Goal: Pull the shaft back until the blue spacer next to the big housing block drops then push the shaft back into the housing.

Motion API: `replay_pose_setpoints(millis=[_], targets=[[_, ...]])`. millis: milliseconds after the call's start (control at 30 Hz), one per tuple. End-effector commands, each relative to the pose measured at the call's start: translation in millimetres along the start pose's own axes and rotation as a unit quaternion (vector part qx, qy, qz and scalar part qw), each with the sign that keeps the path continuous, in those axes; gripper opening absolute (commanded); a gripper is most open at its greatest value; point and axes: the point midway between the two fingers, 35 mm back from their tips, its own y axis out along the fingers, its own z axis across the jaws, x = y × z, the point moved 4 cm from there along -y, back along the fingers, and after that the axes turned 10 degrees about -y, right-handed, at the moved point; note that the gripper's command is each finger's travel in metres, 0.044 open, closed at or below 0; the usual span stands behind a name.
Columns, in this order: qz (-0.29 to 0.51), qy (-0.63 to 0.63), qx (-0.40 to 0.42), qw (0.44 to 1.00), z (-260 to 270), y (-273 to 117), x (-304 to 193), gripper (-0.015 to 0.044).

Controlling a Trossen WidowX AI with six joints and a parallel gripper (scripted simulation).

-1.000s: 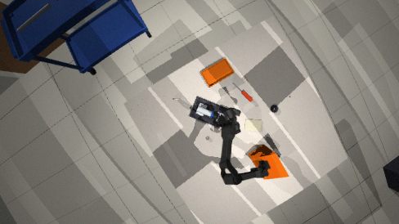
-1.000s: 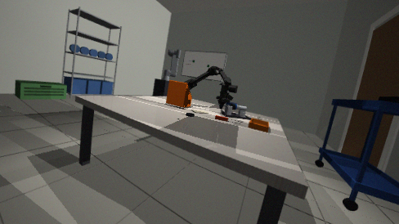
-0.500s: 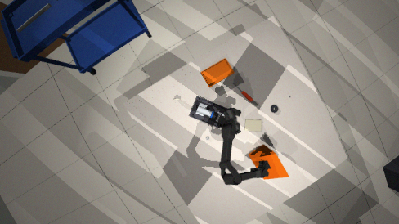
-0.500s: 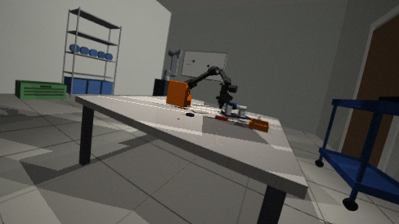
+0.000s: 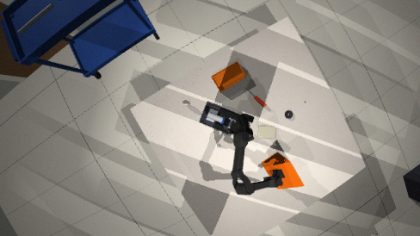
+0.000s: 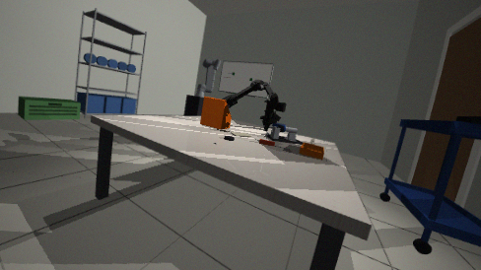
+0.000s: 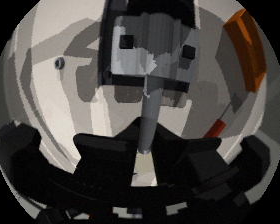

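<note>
Between the nearly closed fingers of the gripper, the shaft's end being gripped, its length extending from the gray block, an orange bin standing nearby.

Can see the shaft's end between dark fingers, six o'clock in wrist view. Crops the blue cart, exterior four o'clock.
</note>
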Motion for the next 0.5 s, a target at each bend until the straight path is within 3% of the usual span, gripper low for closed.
replay_pose_setpoints(millis=[0,467], targets=[[0.001,0.000,-0.001,1.000,-0.3,-0.4,-1.2,0.0000],[0.001,0.000,-0.001,1.000,-0.1,-0.4,-2.6,0.0000]])
